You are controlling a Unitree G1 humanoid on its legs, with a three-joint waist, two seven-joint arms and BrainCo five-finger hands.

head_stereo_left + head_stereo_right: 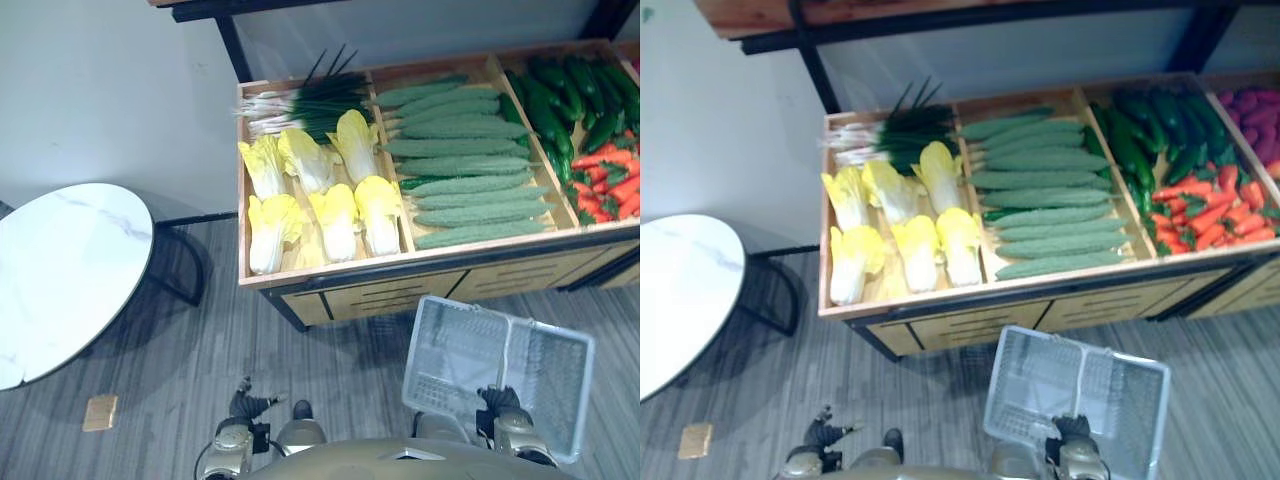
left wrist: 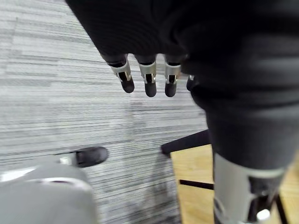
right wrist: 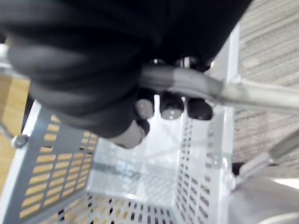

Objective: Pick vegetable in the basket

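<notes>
The task stood at its start: the basket (image 1: 455, 360) hung empty, just in front of the wooden stand (image 1: 330, 272), with no vegetable picked. The right hand (image 1: 497, 400) had its fingers (image 3: 172, 106) curled round the basket's handle (image 3: 201, 85). The left hand (image 1: 250, 405) hung low over the floor, its fingers (image 2: 149, 84) straight and holding nothing. The next move likely called for that hand to rise and reach forward to the cabbages (image 1: 320, 200), nearest its side.

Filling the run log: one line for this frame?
phase: pre-pick | right hand: shut on basket handle | basket: empty | left hand: open, holds nothing | cabbages: in stand
</notes>
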